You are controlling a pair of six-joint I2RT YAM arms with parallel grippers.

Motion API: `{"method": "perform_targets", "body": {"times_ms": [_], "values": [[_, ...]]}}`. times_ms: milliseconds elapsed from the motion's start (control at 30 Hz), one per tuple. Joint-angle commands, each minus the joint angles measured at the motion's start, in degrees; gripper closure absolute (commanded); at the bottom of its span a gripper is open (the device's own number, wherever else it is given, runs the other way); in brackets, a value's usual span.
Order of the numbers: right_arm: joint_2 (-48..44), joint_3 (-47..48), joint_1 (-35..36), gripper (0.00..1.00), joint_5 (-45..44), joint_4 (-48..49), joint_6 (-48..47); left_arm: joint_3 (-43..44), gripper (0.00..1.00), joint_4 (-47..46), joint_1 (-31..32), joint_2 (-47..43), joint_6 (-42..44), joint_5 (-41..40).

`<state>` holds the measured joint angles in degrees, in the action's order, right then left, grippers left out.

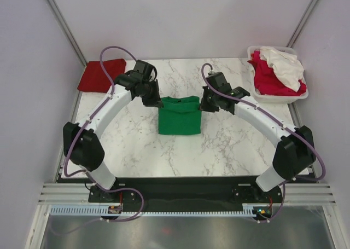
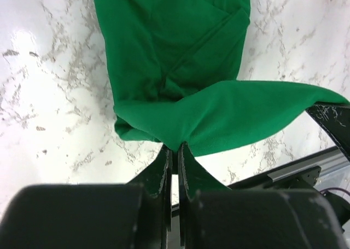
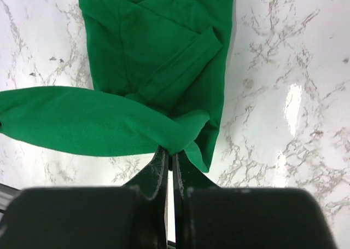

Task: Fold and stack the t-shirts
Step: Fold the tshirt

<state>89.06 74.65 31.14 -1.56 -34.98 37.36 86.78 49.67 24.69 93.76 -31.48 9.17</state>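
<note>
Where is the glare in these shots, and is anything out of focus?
Left wrist: a glare patch on the table left of the green shirt; the left gripper is blurred toward the bottom edge. Right wrist: glare on the marble right of the shirt; the right gripper is blurred likewise. Top: even light, soft shadows, sharp throughout.

From above, the tips of my left and right jaws show at the sides of the green t-shirt [image 1: 179, 117], and its far corners show between my wrists. In both wrist views its cloth runs off at 12 o'clock. At 10 o'clock a cable [image 1: 117, 47] crosses the dark red t-shirt [image 1: 95, 76]. In the basket [image 1: 281, 100] at 2 o'clock, the white t-shirt [image 1: 284, 63] buries crimson cloth [image 1: 267, 80]; I cannot count the pieces.
</note>
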Motion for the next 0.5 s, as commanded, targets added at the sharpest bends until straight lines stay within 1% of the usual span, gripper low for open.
{"method": "perform_targets", "body": {"times_ms": [0, 33, 67, 100, 167, 200, 233, 267, 300, 333, 367, 400, 433, 467], "values": [[3.3, 5.1, -2.6, 1.00, 0.7, -0.3, -3.2, 6.3, 0.98, 1.0, -1.8, 6.0, 4.1, 1.0], [5.9, 5.9, -3.1, 1.00, 1.2, 0.1, -3.4, 7.3, 0.97, 1.2, -2.5, 7.6, 4.3, 1.3], [7.5, 7.0, -3.7, 0.98, 1.4, 0.4, -3.8, 8.5, 0.96, 1.2, -3.0, 9.7, 4.4, 1.6], [9.4, 9.8, -5.1, 0.87, 2.4, 0.5, -4.1, 11.1, 0.94, 1.3, -3.5, 13.6, 4.5, 1.6], [16.7, 14.3, -6.8, 0.73, 3.9, 0.9, -5.5, 14.5, 0.84, 1.5, -5.5, 19.1, 4.4, 2.2], [19.9, 21.2, -7.7, 0.48, 4.9, 0.7, -6.2, 19.9, 0.76, 2.4, -6.3, 22.1, 4.3, 3.1], [26.4, 25.8, -9.6, 0.37, 5.5, -2.1, -8.0, 23.4, 0.40, 3.2, -8.0, 29.2, 4.2, 4.6], [29.7, 30.8, -10.6, 0.29, 5.2, -4.9, -8.0, 27.0, 0.33, 5.0, -8.7, 32.3, 4.7, 9.5], [32.5, 35.9, -11.5, 0.23, 5.8, -7.2, -8.4, 35.7, 0.29, 7.3, -8.9, 36.0, 5.3, 10.0], [35.5, 42.8, -12.9, 0.21, 6.9, -8.7, -8.8, 39.7, 0.20, 10.0, -8.9, 40.1, 5.2, 8.9], [36.0, 44.7, -13.3, 0.20, 7.2, -9.0, -9.6, 42.5, 0.17, 13.1, -8.9, 40.7, 4.9, 7.0], [35.8, 46.4, -13.6, 0.19, 6.7, -9.2, -9.9, 42.9, 0.15, 12.9, -8.9, 40.0, 4.4, 6.7], [33.7, 45.9, -13.8, 0.18, 5.9, -9.3, -10.2, 42.2, 0.06, 12.7, -8.9, 39.0, 4.4, 5.9], [32.2, 44.9, -13.7, 0.18, 5.3, -9.1, -10.6, 41.1, 0.05, 12.4, -8.9, 35.7, 4.6, 3.5]]}}
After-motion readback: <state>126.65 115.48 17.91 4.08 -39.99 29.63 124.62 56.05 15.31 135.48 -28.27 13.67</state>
